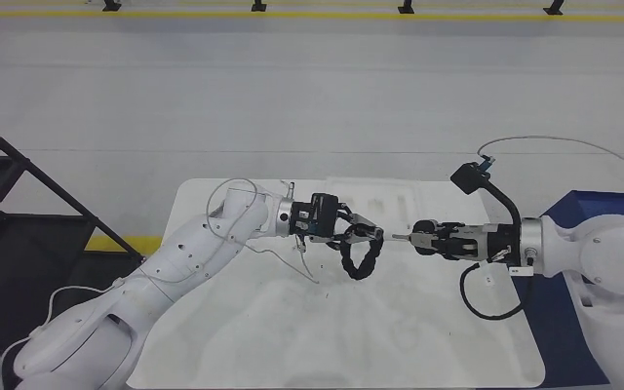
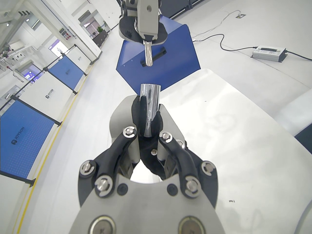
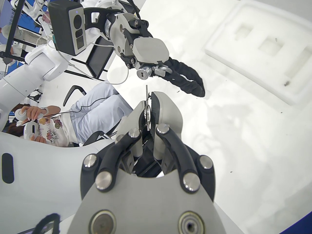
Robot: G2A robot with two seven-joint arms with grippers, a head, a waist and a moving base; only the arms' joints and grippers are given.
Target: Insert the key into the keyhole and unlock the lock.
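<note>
Status, top: key not yet inserted, held over table, tip just short of lock. Blade axis runs arm-to-arm, tip toward lock.
L wrist: left pincer clamped on lock cyl.
R wrist: right pincer pinching key, tip near keyhole.
Insert + turn left to do.

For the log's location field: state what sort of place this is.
Probably a robotics test hall or showroom floor, not a home: a wide pale floor marked with a yellow line, blue and white barrier panels standing in rows, and a white table carrying a foam tray.
</note>
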